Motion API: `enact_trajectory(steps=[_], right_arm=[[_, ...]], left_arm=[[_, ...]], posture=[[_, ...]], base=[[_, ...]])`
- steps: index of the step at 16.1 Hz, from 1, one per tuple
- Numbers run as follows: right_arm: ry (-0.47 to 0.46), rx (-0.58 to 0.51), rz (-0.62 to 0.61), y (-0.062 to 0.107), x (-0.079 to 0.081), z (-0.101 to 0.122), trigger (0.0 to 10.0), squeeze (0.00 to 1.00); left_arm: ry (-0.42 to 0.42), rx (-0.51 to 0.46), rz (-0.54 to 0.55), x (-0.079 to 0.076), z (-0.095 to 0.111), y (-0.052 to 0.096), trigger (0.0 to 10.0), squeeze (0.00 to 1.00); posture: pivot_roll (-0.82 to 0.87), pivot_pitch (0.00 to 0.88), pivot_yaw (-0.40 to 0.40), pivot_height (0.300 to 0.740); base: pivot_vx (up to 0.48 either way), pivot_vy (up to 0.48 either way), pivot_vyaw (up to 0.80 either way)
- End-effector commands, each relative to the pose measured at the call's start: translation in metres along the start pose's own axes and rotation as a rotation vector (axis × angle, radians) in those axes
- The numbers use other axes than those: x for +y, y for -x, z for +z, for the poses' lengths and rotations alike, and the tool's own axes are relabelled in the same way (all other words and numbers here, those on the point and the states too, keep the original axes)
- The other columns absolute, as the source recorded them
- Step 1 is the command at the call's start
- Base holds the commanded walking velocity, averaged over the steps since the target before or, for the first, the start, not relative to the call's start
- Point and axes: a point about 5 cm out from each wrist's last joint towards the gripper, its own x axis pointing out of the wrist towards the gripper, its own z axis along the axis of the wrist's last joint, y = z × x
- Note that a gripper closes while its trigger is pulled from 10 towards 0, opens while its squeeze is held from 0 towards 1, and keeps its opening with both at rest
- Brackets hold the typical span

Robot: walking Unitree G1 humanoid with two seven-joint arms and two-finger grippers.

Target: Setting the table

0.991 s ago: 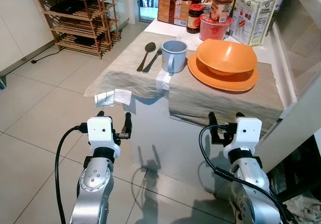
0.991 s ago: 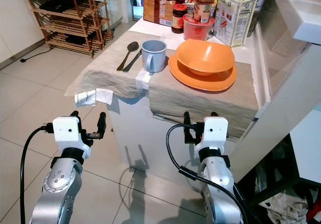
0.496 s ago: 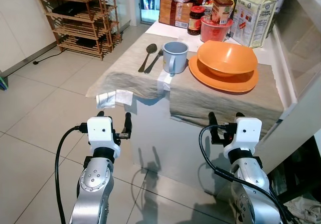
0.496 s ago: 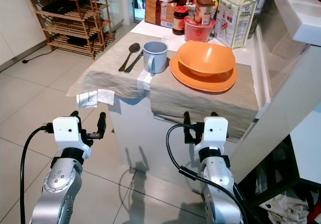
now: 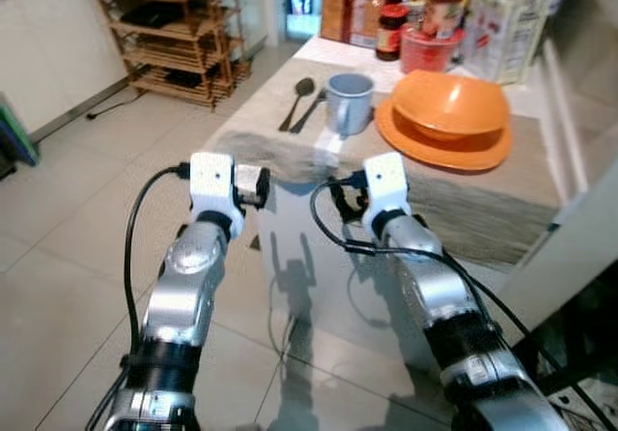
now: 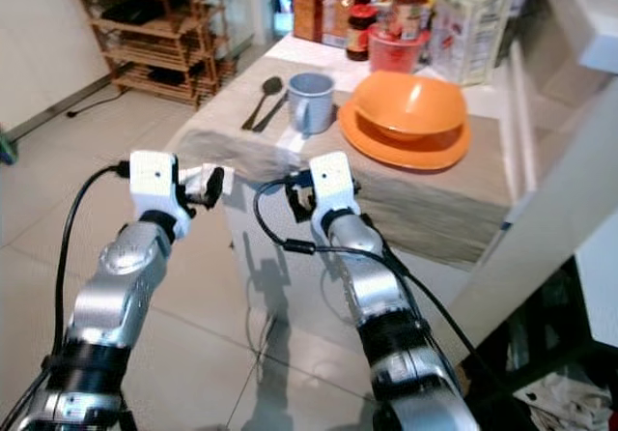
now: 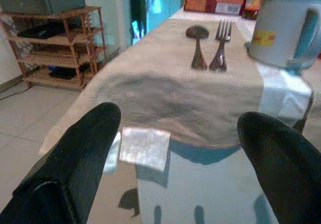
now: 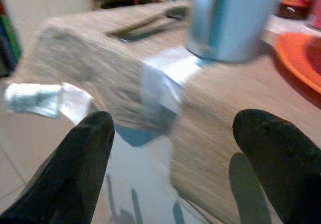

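- Kitchen, tiled floor (image 5: 58,218); white table (image 5: 328,267) against the counter, its near edge facing the robot.
- Place mats: two beige cloths. Left mat (image 5: 275,131) and right mat (image 5: 483,194) lie side by side and hang over the near edge; a white strip (image 5: 328,149) shows at the seam between them.
- Plate (image 5: 439,146), orange, on the right mat; orange bowl (image 5: 449,107) stacked on it.
- Mug (image 5: 350,102), pale blue, upright, at the seam just left of the plate.
- Spoon (image 7: 196,45) and fork (image 7: 220,45), parallel on the left mat, left of the mug.
- Tape (image 7: 145,147), white, hanging below the left mat's front edge.
- Groceries (image 5: 435,25): jars, boxes and a bag, crowded at the far end of the table.
- Wooden rack (image 5: 179,35) on the floor, well apart to the left.
- Left gripper (image 7: 175,148): fingers spread, grasping nothing, before the left mat's hanging edge.
- Right gripper (image 8: 175,153): fingers spread, grasping nothing, before the seam below the mug.
- Progress, judged: one setting largely laid. Left to do: probably straightening the mats, perhaps shifting cutlery beside the plate.
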Motion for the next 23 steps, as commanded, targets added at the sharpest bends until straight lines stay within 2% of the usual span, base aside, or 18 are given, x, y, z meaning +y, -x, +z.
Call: enact_trajectory(steps=[1,7,8,12,13,16,17,20,23], right_arm=[[0.002,-0.026,0.010,-0.003,0.001,0.007,10.0,0.00],[0.007,-0.032,0.008,-0.004,-0.001,0.005,10.0,0.00],[0.020,-0.027,-0.009,-0.002,-0.007,0.000,10.0,0.00],[0.035,-0.011,-0.025,0.003,-0.015,-0.009,10.0,0.00],[0.048,0.002,-0.031,0.006,-0.018,-0.014,10.0,0.00],[0.052,0.043,-0.058,0.017,-0.030,-0.030,10.0,0.00],[0.053,0.045,-0.058,0.018,-0.031,-0.031,10.0,0.00],[0.098,0.059,-0.057,0.037,-0.036,-0.048,10.0,0.00],[0.077,0.057,-0.052,0.039,-0.031,-0.051,10.0,0.00]], left_arm=[[-0.002,-0.004,-0.021,-0.003,0.005,-0.003,10.0,0.00],[-0.007,-0.004,-0.019,0.002,0.005,-0.003,10.0,0.00],[-0.022,0.008,-0.002,0.010,0.002,0.000,10.0,0.00],[-0.069,0.022,0.010,0.019,-0.003,0.005,10.0,0.00],[-0.100,0.037,0.012,0.024,-0.008,0.009,10.0,0.00],[-0.113,0.084,0.030,0.038,-0.021,0.022,10.0,0.00],[-0.112,0.088,0.030,0.039,-0.022,0.024,10.0,0.00],[-0.099,0.121,0.006,0.036,-0.035,0.037,10.0,0.00],[-0.073,0.104,-0.033,0.023,-0.034,0.036,10.0,0.00]], posture=[[0.07,0.000,0.026,0.740],[0.07,0.000,0.028,0.740],[0.07,0.000,0.030,0.740],[0.06,0.000,0.034,0.740],[0.06,0.000,0.034,0.740],[0.06,0.000,0.031,0.740],[0.05,0.000,0.031,0.740],[0.05,0.000,0.032,0.740],[0.05,0.000,0.036,0.740]], base=[[0.000,0.000,0.00],[0.000,0.000,0.00],[0.000,0.000,0.00],[0.000,0.000,0.00],[0.000,0.000,0.00],[0.000,0.000,0.00],[0.000,0.000,0.00],[0.000,0.000,0.00],[0.000,0.000,0.00]])
